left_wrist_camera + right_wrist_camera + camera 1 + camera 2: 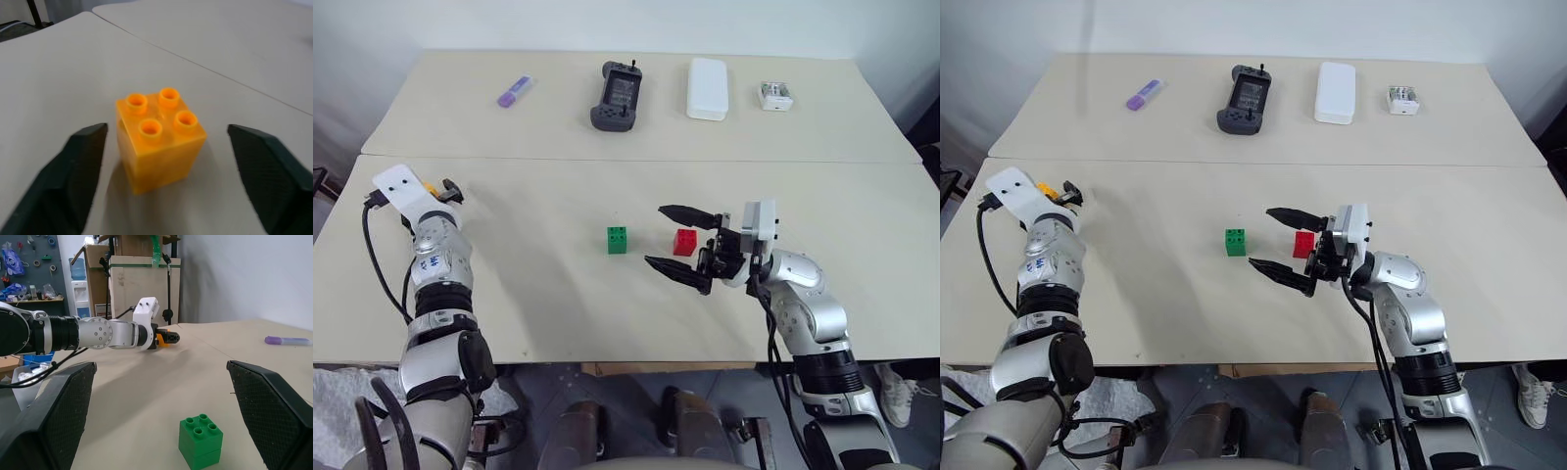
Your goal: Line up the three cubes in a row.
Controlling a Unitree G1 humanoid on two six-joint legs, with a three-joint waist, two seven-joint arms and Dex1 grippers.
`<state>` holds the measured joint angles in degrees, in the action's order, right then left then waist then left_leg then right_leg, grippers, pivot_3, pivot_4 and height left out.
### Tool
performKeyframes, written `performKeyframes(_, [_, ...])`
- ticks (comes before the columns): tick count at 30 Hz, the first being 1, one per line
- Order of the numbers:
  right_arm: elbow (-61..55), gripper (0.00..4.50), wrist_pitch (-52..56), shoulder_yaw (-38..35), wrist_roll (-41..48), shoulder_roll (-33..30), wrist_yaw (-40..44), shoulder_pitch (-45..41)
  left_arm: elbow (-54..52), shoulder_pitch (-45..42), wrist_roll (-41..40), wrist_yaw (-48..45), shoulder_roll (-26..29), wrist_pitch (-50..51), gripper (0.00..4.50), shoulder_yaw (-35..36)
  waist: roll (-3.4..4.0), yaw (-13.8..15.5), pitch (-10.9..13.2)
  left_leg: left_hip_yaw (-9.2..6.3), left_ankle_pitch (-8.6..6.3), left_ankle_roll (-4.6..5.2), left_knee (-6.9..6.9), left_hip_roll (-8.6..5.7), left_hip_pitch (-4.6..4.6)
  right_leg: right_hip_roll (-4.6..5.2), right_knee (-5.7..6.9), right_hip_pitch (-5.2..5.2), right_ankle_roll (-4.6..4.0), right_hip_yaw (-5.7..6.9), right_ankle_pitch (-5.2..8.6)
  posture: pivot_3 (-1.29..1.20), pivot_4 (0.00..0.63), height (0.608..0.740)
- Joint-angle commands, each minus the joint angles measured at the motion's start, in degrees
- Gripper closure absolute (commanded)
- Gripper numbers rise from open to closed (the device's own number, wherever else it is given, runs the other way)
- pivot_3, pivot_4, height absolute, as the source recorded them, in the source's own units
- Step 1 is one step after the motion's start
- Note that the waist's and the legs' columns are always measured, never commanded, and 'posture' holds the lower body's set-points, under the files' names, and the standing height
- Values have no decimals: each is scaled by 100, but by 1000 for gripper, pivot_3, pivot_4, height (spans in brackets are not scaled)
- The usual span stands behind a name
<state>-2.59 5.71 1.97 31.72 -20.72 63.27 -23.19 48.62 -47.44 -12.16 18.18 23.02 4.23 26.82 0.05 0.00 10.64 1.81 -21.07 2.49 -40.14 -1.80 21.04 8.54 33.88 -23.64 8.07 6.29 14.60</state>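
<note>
Two cubes, green [618, 239] and red [684, 241], are sitting mid-table near the open, empty right gripper [679, 249], while the left gripper [166, 171] is straddling the far-off orange cube [159, 138], jaws apart, to fetch it.

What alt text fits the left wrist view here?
An orange cube with four studs stands on the pale table, between the left gripper's two black fingers, with a gap on each side. A seam between two tabletops runs behind it.

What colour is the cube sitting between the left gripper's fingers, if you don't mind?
The cube is orange-yellow, seen best in the left wrist view.
</note>
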Motion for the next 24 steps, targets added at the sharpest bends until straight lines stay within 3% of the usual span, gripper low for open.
performKeyframes(1, [-258, 0, -11, -31, 93, 51, -29, 20, -138, -37, 66, 52, 88, -61, 1535, -54, 0, 0, 0, 0, 0, 0, 0, 0, 0, 0, 0, 0, 0, 0, 0, 0, 150, 740])
performKeyframes(4, [-245, 0, -51, -39, 71, 92, -63, 38, -373, 128, 54, -22, 103, 47, 2603, -103, 0, -6, 0, 0, 0, 0, 0, 1, 0, 0, 0, 0, 0, 0, 0, 0, 150, 740])
performKeyframes(6, [-244, 0, -79, -45, 54, 117, -82, 61, -571, 293, 78, -582, 211, 57, 3022, -307, 0, -9, 0, 0, 0, 0, 1, 1, -1, 0, 0, 0, 0, 0, 0, 0, 150, 740])
performKeyframes(8, [-282, 0, -82, -58, 47, 118, -90, 97, -810, 471, -139, -1615, 276, -229, 3016, -442, 0, -8, 0, 2, 0, 0, 1, 0, -1, 0, 0, -1, 0, 0, 0, 0, 150, 740])
performKeyframes(11, [-480, 0, -22, -164, 102, -21, -84, 251, -1854, 1004, -1274, -4323, 462, -87, 3016, -497, 0, -15, 0, 2, 0, 0, 0, 11, 2, 1, 0, -1, 0, 0, 0, 0, 150, 740])
performKeyframes(14, [-722, 0, 118, -387, 265, -289, -27, 478, -2677, 1815, -1642, -7166, 1255, -72, 3016, -1064, 1, -60, 0, 7, 0, 0, 1, 18, 6, 0, -4, -5, 0, 0, 0, 0, 150, 740])
performKeyframes(16, [-858, 0, 232, -521, 383, -527, 49, 657, -2662, 2109, -1414, -8483, 1865, -167, 3016, -1568, 4, -99, 1, 16, -1, -1, 8, 20, -2, -2, -5, -5, -2, 3, 1, 0, 150, 740])
performKeyframes(19, [-983, 0, 375, -659, 481, -874, 190, 877, -2166, 1788, -1246, -9329, 2143, -494, 3016, -1844, 11, -49, 4, 29, -1, -1, 7, 20, -4, -2, -6, -1, -2, 3, 1, 0, 150, 740])
performKeyframes(24, [-1073, 0, 488, -781, 549, -1135, 261, 994, -814, 764, -619, -10241, 1949, -1211, 3016, -2474, 9, 62, 4, 34, 3, 3, -13, 29, -3, -3, 2, 6, 3, 5, -2, 0, 150, 740])
